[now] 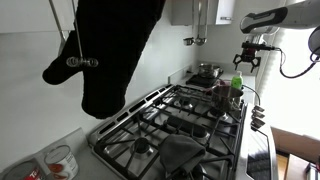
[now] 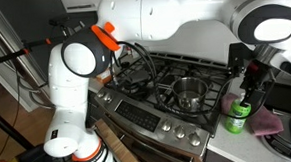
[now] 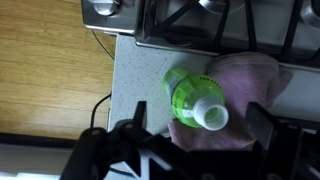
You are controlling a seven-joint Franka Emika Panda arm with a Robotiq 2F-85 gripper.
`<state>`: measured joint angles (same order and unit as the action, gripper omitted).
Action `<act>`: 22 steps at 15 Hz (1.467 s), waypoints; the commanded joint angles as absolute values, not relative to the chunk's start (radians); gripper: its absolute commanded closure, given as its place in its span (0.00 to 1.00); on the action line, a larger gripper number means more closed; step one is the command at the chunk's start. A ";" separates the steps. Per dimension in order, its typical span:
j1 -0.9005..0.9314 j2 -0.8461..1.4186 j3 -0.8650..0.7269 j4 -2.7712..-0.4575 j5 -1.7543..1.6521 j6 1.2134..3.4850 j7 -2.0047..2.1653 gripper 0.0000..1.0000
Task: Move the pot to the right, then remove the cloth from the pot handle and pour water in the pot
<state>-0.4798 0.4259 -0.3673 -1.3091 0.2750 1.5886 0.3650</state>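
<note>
A steel pot (image 2: pixel 189 92) stands on a burner of the gas stove and also shows in an exterior view (image 1: pixel 207 72). No cloth shows on its handle. A green bottle (image 3: pixel 190 92) with an open white neck stands beside a pink cloth (image 3: pixel 250 80) on the white counter beside the stove. The bottle shows in both exterior views (image 2: pixel 238 111) (image 1: pixel 237 88), and the cloth shows in an exterior view (image 2: pixel 267 123). My gripper (image 3: pixel 197 125) is open and empty. It hangs straight above the bottle (image 2: pixel 253 70) (image 1: pixel 248 58), with a finger on either side of the neck.
The stove's black grates (image 1: pixel 190 115) fill the middle. A dark cloth (image 1: pixel 180 152) lies on the near grate. A black oven mitt (image 1: pixel 112 50) hangs in the foreground. Tin cans stand on the counter. Wooden floor (image 3: pixel 50 70) lies beyond the counter edge.
</note>
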 commanded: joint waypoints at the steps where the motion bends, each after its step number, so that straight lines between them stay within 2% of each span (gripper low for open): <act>1: -0.532 0.510 -0.349 -1.196 0.313 1.507 0.362 0.00; 22: -0.607 0.722 -0.285 -0.979 0.325 1.348 0.401 0.00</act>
